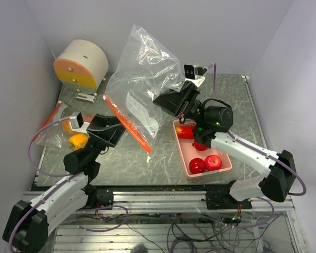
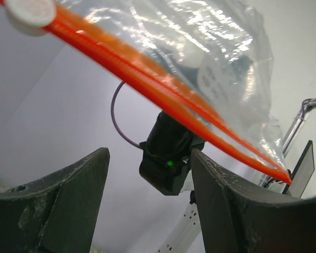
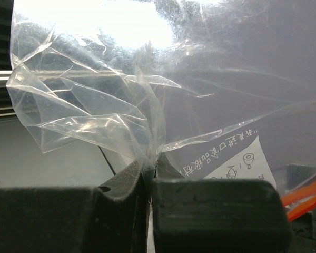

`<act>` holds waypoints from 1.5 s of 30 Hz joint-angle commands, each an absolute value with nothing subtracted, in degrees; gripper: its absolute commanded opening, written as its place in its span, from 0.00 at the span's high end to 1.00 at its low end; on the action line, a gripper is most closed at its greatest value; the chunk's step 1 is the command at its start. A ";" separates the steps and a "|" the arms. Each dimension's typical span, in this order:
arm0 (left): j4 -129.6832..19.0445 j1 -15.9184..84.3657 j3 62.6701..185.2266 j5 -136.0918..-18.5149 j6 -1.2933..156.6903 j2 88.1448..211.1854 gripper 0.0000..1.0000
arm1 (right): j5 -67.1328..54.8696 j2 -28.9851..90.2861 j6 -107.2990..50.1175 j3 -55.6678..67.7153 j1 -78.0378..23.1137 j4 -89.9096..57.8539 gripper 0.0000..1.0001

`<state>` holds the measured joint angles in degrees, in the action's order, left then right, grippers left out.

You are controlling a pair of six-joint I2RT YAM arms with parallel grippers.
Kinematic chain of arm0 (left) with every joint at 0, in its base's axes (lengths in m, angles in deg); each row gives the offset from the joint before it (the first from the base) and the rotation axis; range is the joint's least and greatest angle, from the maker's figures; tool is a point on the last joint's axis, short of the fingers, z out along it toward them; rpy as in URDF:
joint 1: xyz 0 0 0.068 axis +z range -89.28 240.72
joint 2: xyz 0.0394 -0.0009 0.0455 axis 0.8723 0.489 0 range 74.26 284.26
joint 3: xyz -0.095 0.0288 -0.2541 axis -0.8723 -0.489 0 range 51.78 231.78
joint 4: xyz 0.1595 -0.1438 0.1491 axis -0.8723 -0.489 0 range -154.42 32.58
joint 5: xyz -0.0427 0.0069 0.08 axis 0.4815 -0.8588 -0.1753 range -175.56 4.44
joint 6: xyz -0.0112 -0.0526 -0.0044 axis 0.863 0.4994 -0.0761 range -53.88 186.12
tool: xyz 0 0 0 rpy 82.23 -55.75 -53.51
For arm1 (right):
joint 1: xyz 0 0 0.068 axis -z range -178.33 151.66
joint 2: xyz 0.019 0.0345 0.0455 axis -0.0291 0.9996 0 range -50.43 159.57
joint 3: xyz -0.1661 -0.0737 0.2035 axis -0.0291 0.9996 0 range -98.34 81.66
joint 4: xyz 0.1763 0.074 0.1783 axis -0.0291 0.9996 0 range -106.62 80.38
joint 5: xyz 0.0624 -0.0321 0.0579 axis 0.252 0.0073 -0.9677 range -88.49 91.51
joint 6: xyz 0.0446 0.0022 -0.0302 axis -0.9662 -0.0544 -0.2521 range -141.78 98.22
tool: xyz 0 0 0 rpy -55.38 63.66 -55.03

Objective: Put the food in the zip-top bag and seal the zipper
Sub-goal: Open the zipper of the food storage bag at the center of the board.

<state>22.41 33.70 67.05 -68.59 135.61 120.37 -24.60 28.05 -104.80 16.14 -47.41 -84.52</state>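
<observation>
The clear zip-top bag [image 1: 145, 68] hangs in the air, its orange zipper [image 1: 127, 124] running down and to the right toward the table. My right gripper [image 1: 160, 99] is shut on a pinch of the bag's film [image 3: 147, 153] at its right side. My left gripper [image 1: 117, 128] is open and empty just below the zipper [image 2: 163, 100], not touching it. Red apples [image 1: 205, 163] lie in the pink basket [image 1: 185, 152] under my right arm. An orange fruit [image 1: 67, 125] and a yellow fruit [image 1: 78, 139] lie at the left edge by my left arm.
A cream drum with a pink and yellow face [image 1: 81, 63] stands at the back left, with a small white piece [image 1: 86, 97] in front of it. Thin clear plastic with a red strip [image 1: 46, 125] surrounds the fruits at the left. Walls close in on both sides.
</observation>
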 commanded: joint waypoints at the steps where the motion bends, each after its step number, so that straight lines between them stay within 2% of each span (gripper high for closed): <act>1: 31.03 34.09 69.45 -67.23 135.70 117.71 0.25 | -24.24 27.79 -105.14 16.74 -47.18 -86.60 1.00; 16: 31.62 34.09 72.09 -67.30 135.81 120.53 0.26 | -24.16 27.86 -105.54 18.75 -47.13 -86.60 1.00; 23: 31.40 34.09 77.05 -67.00 134.82 123.17 0.23 | -23.73 26.71 -107.31 25.32 -47.11 -87.75 1.00; 26: 33.71 34.09 78.10 -67.14 135.47 124.26 0.26 | -23.09 26.04 -107.47 28.54 -47.05 -87.70 1.00; 27: 34.89 34.09 78.07 -67.20 135.90 124.60 0.30 | -22.68 25.54 -107.28 29.48 -47.02 -87.49 1.00; 29: 37.47 34.09 77.84 -66.62 136.61 125.15 0.49 | -21.78 24.31 -106.05 31.13 -46.74 -85.66 1.00; 32: 38.93 34.09 77.47 -64.65 137.51 124.93 0.87 | -19.34 20.64 -101.61 33.64 -45.70 -78.76 0.99; 33: 37.23 34.14 77.46 -64.05 137.54 124.29 0.92 | -18.10 18.75 -99.28 34.46 -45.18 -75.11 0.91; 37: 24.54 34.09 77.44 -60.49 132.92 118.43 0.93 | -8.40 8.68 -86.04 35.88 -44.13 -55.41 0.59; 39: 10.44 34.09 78.42 -59.38 127.49 113.63 0.93 | -1.30 3.46 -78.70 34.77 -44.22 -42.13 0.46; 42: -17.98 34.10 82.83 -62.84 116.46 105.80 0.93 | 9.35 -2.71 -69.04 31.52 -44.33 -27.23 0.43; 45: -45.93 34.09 90.78 -70.69 103.79 102.56 0.93 | 12.62 -3.38 -60.83 27.51 -44.46 -17.86 0.40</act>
